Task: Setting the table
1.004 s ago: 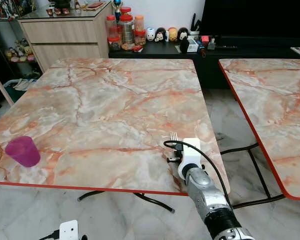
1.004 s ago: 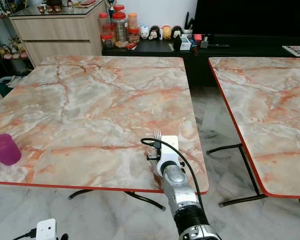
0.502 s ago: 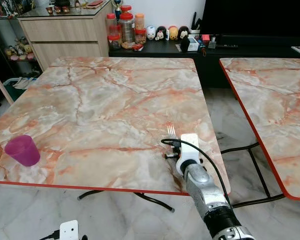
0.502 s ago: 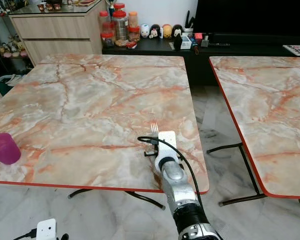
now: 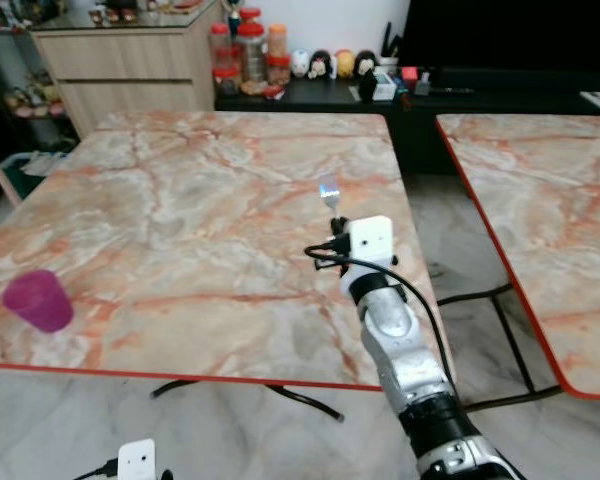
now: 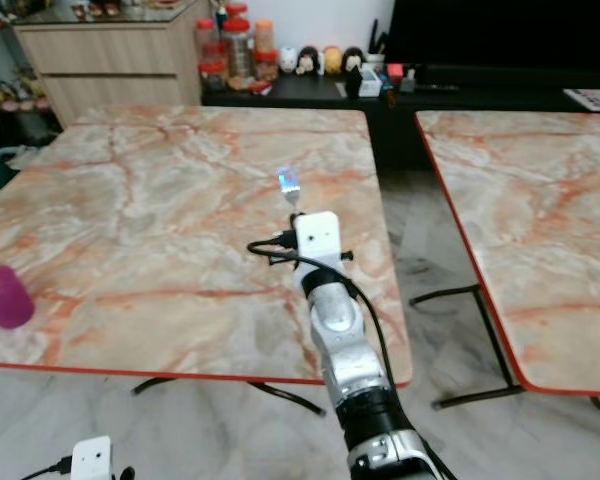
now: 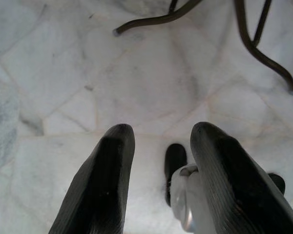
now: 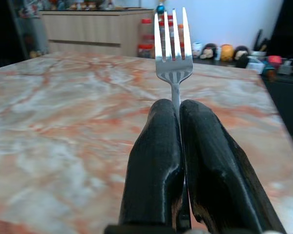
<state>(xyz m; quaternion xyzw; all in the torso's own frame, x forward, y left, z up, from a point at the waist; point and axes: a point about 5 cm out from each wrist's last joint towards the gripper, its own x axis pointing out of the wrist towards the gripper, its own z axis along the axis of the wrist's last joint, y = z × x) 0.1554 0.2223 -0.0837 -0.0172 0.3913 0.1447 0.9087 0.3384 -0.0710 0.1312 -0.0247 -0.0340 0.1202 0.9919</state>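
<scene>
At about eight o'clock on the near marble table (image 5: 180,200) stands a purple cup (image 5: 38,299), close to the red front edge and alone there. Down at the robot's side the left gripper (image 7: 158,161) hangs over the pale floor tiles, its two black fingers spread apart with nothing between them.

Toward four o'clock on the same table, the right gripper (image 8: 179,126) is raised above the marble, fingers pressed together on the handle of a fork (image 8: 173,44), tines pointing away from the robot toward the cabinet (image 5: 130,60) at the far wall. From the head, the fork head (image 5: 328,187) shows just past the white wrist block, held clear of the tabletop, not lying on it. A second marble table (image 5: 540,220) stands to the right across the gap.

As I judge it, the setting has barely begun: one cup is out, the fork is carried but not laid, and I see no plate.

Against half a second earlier, the right arm has lifted and reached further in over the table, so the fork sits higher and farther from the front edge. The cup has not moved.
</scene>
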